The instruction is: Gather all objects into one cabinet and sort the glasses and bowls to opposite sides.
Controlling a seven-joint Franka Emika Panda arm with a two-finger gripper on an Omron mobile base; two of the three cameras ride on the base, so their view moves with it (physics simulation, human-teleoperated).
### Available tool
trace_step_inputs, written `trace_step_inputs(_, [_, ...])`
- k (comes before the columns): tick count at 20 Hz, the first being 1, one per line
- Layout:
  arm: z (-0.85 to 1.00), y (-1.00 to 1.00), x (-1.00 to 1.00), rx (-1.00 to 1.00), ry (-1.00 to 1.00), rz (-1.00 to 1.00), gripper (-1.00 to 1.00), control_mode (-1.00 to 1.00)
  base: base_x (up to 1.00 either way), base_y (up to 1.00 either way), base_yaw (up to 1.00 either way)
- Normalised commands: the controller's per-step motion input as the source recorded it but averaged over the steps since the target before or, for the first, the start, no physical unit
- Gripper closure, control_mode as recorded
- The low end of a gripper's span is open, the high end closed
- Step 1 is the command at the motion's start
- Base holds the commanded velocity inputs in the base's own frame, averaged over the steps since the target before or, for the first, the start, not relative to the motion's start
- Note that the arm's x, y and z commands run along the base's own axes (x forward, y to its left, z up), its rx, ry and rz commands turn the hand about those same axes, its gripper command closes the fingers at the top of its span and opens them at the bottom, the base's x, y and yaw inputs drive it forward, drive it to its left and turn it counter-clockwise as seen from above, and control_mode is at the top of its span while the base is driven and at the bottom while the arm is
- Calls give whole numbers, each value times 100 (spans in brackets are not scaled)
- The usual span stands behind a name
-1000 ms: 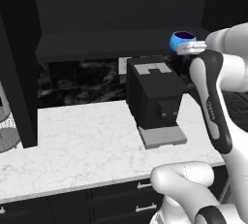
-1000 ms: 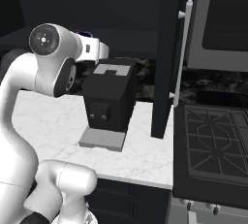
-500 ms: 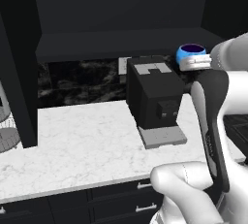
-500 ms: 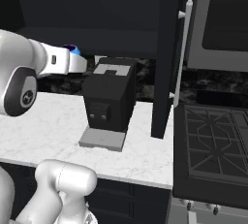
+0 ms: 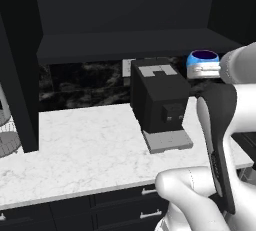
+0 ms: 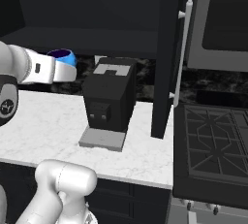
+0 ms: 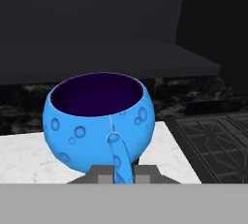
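Note:
My gripper (image 7: 123, 173) is shut on the thin handle of a squat bright-blue cup (image 7: 99, 116) with a dark inside, and holds it upright. The same cup (image 5: 202, 60) hangs in the air just right of the coffee machine's top, a little below the shelf of the wide black open cabinet (image 5: 125, 42). Seen from the right base, the cup (image 6: 63, 57) sits at the end of my white wrist, left of the machine, under the cabinet (image 6: 82, 36) shelf. The dark cabinet shelf (image 7: 97, 58) lies ahead of and above the cup. Glasses and bowls are out of view.
A boxy black coffee machine (image 5: 160, 100) stands on the white marble counter (image 5: 85, 150), close beside the cup. A wire basket (image 5: 7, 135) sits at the far left. A stovetop (image 6: 213, 145) and a tall dark panel with a handle (image 6: 181, 48) lie to the right.
The arm has swung round and the cup has sunk a little, ending slightly lower beside the coffee machine's top. The grip on the handle has stayed shut.

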Motion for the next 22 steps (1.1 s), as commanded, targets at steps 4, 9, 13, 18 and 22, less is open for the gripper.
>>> trace_step_inputs(4, [0, 0, 0, 0, 4, 1, 100, -100, 0, 0, 0])
trace_step_inputs(9, [-13, 0, 0, 1, 5, 2, 100, -100, 0, 0, 0])
trace_step_inputs(13, [-26, 0, 0, 4, 0, 3, 100, -100, 0, 0, 0])
trace_step_inputs(18, [-10, 0, 0, 0, 0, 0, 100, -100, 0, 0, 0])
trace_step_inputs(22, [-3, 0, 0, 0, 0, 1, 100, 100, -19, 0, 1])
